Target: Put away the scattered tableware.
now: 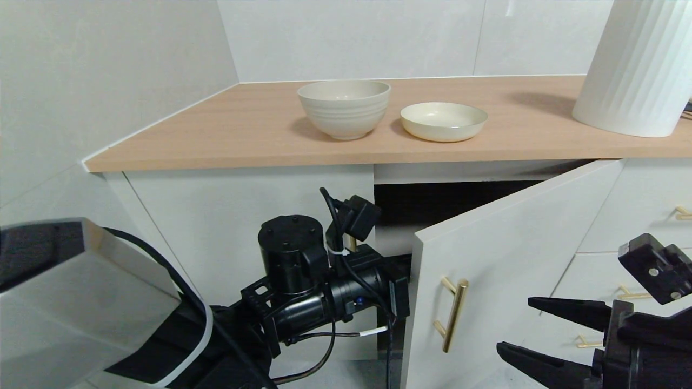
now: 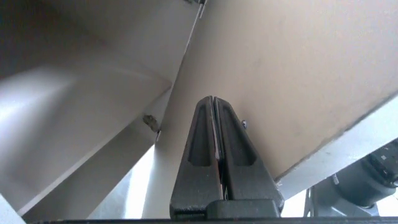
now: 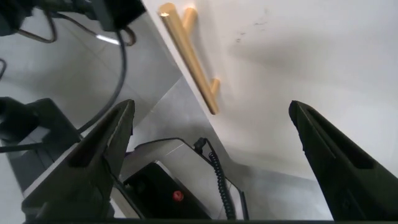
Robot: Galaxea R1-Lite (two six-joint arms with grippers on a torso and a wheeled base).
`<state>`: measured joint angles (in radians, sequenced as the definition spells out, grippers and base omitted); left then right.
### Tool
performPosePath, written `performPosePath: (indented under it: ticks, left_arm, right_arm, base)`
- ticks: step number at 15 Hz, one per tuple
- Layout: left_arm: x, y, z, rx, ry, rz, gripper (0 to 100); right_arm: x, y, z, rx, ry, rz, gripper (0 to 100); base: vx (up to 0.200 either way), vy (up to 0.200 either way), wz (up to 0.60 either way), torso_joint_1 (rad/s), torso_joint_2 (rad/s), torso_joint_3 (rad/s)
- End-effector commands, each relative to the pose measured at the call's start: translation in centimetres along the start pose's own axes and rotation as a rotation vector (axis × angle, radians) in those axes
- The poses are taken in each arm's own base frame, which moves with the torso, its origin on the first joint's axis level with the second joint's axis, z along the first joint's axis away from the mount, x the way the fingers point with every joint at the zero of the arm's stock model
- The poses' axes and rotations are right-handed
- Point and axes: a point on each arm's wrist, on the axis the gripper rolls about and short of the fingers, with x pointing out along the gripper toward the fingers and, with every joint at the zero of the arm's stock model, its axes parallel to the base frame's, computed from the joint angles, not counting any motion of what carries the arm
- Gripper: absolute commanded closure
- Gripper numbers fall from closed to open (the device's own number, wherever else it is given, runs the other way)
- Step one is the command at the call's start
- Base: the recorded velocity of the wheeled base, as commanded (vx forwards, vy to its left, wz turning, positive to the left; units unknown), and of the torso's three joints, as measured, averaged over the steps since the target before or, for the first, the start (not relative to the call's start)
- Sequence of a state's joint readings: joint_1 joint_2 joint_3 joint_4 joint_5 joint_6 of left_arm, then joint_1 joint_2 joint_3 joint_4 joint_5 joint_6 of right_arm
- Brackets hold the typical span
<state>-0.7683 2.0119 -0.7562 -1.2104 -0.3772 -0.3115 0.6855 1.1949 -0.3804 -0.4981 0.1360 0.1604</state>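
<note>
A deep cream bowl (image 1: 344, 108) and a shallow cream dish (image 1: 443, 121) stand side by side on the wooden counter (image 1: 227, 135). Below them a white cabinet door (image 1: 503, 259) with a gold handle (image 1: 453, 313) hangs partly swung out. My left arm sits low, its end tucked behind the door's edge; in the left wrist view the left gripper (image 2: 213, 102) is shut, with its tips against the door's inner face (image 2: 298, 74). My right gripper (image 1: 519, 324) is open in front of the door, close to the gold handle (image 3: 189, 56), holding nothing.
A tall ribbed white container (image 1: 638, 65) stands on the counter at the right. Drawers with gold handles (image 1: 682, 212) lie right of the open door. The cabinet opening (image 1: 432, 200) is dark inside. A tiled wall backs the counter.
</note>
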Motion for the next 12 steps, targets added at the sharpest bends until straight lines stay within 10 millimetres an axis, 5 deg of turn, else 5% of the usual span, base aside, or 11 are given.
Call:
performPosePath:
  ticks: [1, 6, 12]
  left_arm:
    - [0.0, 0.0, 0.0, -0.002, -0.002, 0.0, 100]
    - [0.2, 0.1, -0.1, -0.005, 0.0, 0.001, 100]
    - [1.4, 0.8, -0.7, -0.008, 0.002, 0.008, 100]
  right_arm:
    - [-0.2, 0.1, 0.0, -0.001, -0.002, 0.006, 0]
    - [-0.2, 0.1, -0.1, 0.0, 0.004, 0.005, 0]
    - [-0.2, 0.1, -0.1, -0.002, 0.005, 0.004, 0]
  base:
    - [-0.2, 0.0, 0.0, 0.002, 0.0, 0.002]
    - [-0.2, 0.0, 0.0, 0.002, 0.0, 0.002]
    - [0.0, 0.0, 0.0, 0.0, 0.0, 0.0]
